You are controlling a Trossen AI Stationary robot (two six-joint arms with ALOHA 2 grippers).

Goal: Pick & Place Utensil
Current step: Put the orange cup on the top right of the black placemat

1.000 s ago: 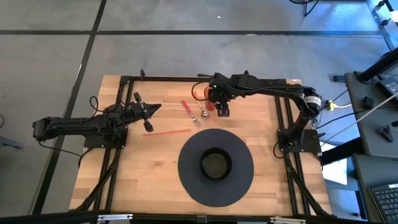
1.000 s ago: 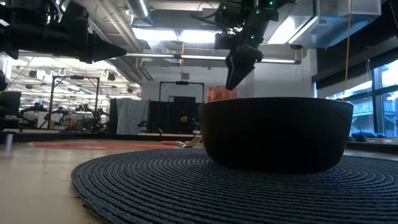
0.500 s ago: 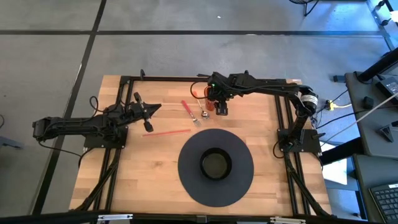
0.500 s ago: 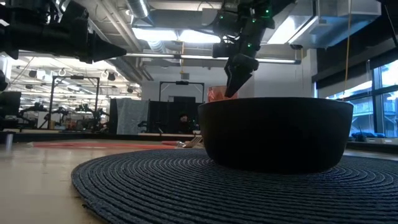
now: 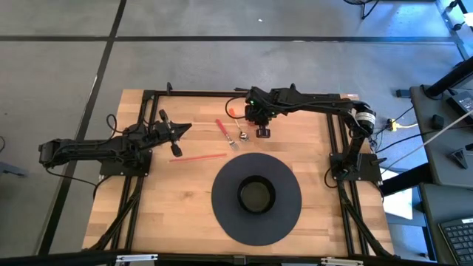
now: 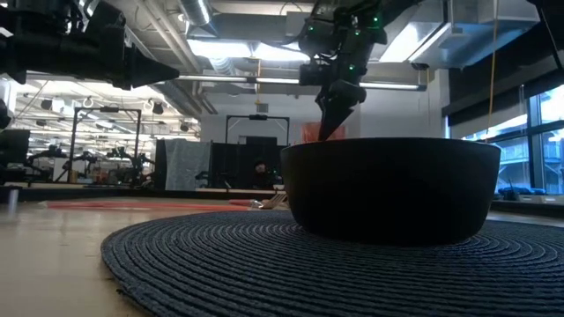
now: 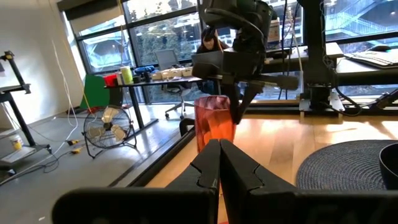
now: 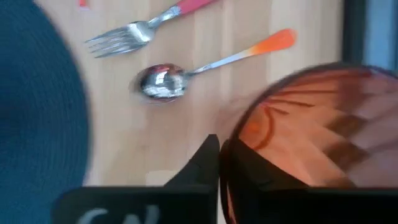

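Observation:
A fork [image 5: 222, 127] with a pink handle and a spoon [image 5: 240, 136] with an orange handle lie flat on the wooden table, far of the mat. Beside them an orange see-through cup [image 7: 214, 121] stands upright, and my right gripper [image 7: 239, 111] comes down onto it, shut on its rim. In the right wrist view the fork [image 8: 134, 31] and spoon [image 8: 161, 81] lie beyond the cup [image 8: 323, 130]. My left gripper [image 7: 219, 163] is shut, held level above the table's left side with nothing in it. My right gripper pinches the cup's rim [image 8: 231, 146] on the side toward the spoon, one finger [image 8: 205, 158] outside the wall and the other inside. The fingers slant steeply down from above. The cup stays upright; its foot is hidden behind my left gripper and the bowl.
A dark bowl [image 5: 256, 194] sits in the middle of a round dark woven mat [image 5: 222, 214] at the table's near centre. A thin red stick [image 5: 198, 157] lies left of the mat. Black frame rails [image 5: 336, 148] run along the table's sides.
My right gripper has shut on the cup's rim; its fingers stood spread above the cup in the low view before and are together now. The cup, fork and spoon have stayed where they were.

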